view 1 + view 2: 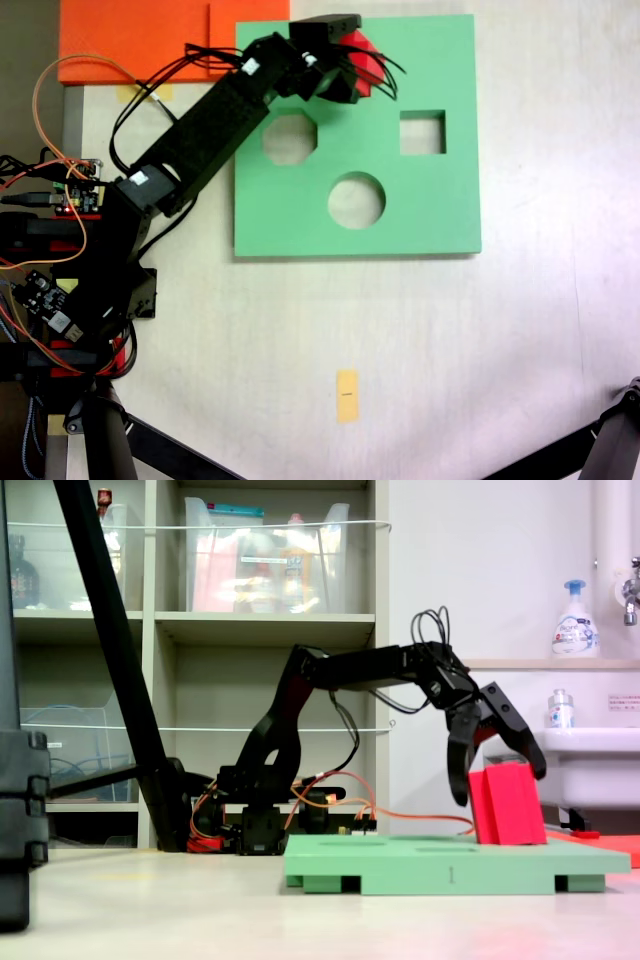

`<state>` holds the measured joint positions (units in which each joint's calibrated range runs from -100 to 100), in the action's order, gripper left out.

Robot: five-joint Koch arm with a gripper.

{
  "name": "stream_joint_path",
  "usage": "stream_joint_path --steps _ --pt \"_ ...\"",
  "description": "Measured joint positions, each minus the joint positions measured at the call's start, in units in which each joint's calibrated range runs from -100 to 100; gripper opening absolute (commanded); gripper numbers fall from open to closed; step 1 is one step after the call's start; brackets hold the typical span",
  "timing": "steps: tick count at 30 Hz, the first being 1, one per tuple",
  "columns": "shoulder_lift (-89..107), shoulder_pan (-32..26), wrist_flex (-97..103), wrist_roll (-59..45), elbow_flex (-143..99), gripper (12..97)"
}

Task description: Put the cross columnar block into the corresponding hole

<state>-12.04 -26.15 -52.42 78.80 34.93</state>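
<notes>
We see the gripper (pixel 497 785) with its jaws spread around the top of the red block (pixel 510 806), which stands tilted on the green board (pixel 450 865). The arm (pixel 350 670) reaches over from its base at the table's edge; a soap bottle (pixel 574 620) stands above a sink (pixel 590 755).

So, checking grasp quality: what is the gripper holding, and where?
The gripper straddles the red cross block at its upper part; its bottom rests on the green board.

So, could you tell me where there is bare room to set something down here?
The table is bare in front of the green board, around the yellow tag. It is crowded at the board's far edge, where the gripper straddles the red block.
</notes>
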Motion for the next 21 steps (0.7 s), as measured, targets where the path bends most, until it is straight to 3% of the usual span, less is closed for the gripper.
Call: stream_joint_path --steps 21 --pt "0.68 -0.05 0.0 0.34 0.2 50.5"
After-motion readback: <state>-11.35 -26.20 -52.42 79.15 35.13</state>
